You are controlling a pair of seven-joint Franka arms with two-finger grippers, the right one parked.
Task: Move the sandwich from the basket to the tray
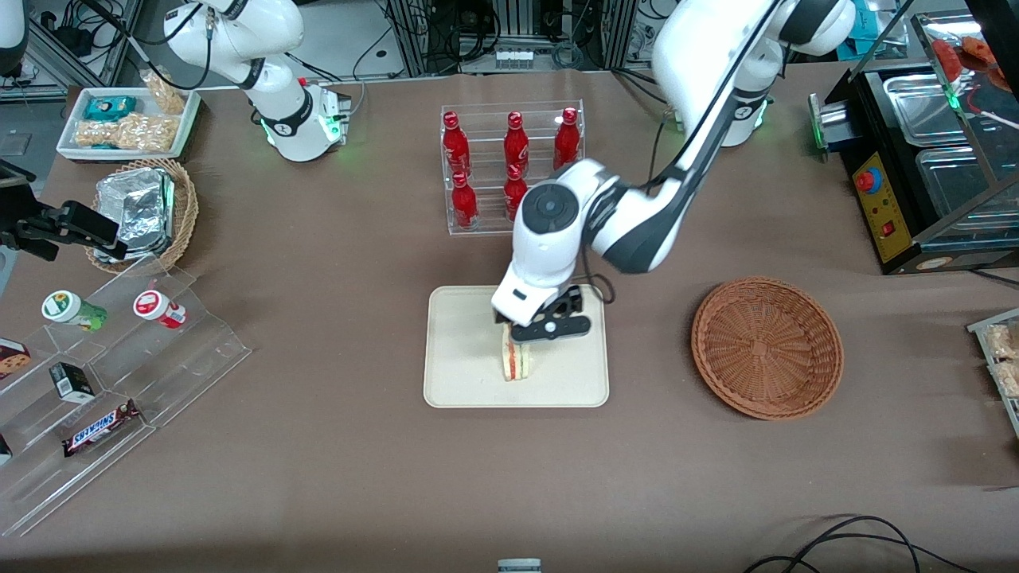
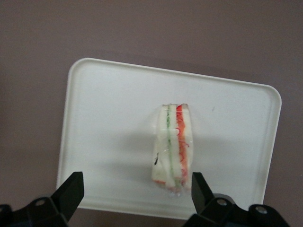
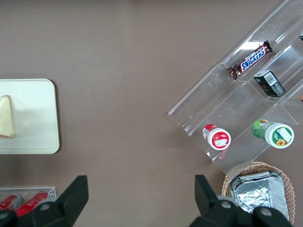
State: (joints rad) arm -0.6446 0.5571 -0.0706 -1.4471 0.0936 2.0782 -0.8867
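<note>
The sandwich stands on edge on the cream tray, its red and green filling layers showing in the left wrist view. My gripper hangs well above it over the tray, open. The fingers are spread wide in the left wrist view, one black fingertip close beside the sandwich's end and the other fingertip well apart from it; neither holds it. The round reddish-brown basket sits empty beside the tray, toward the working arm's end of the table. The right wrist view shows the tray with the sandwich on it.
A clear rack of red bottles stands farther from the front camera than the tray. Toward the parked arm's end are a tan basket with foil packs, a clear stepped snack stand and a white tray of snack bags. A black appliance stands at the working arm's end.
</note>
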